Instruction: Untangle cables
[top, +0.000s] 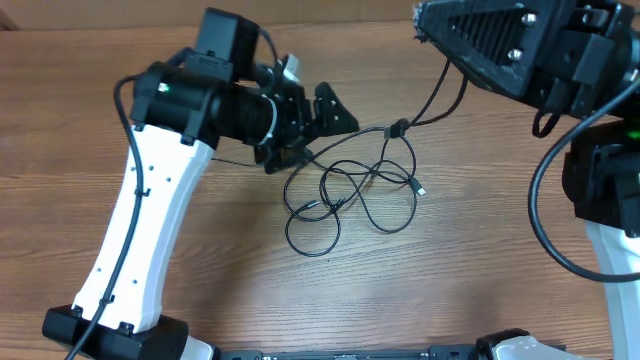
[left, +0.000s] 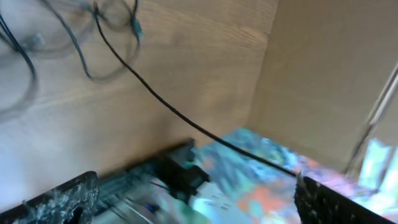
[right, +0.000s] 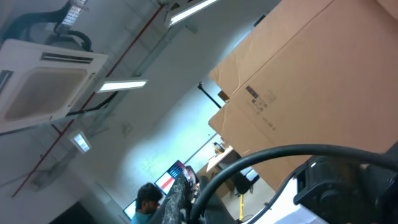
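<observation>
Black cables (top: 390, 176) are spread in loose loops at mid-table — two strands rise in slack curves toward the raised right arm (top: 500, 40).
At the tangle's left edge the left gripper (left: 193, 194) is held wide apart with nothing clamped, seemingly so a loop can be taken. The right gripper is shut; what it pinches cannot be told, its fingers being unseen. Bare wooden table (top: 480, 260) is left below and right of the loops — ample room for drawing strands apart.
</observation>
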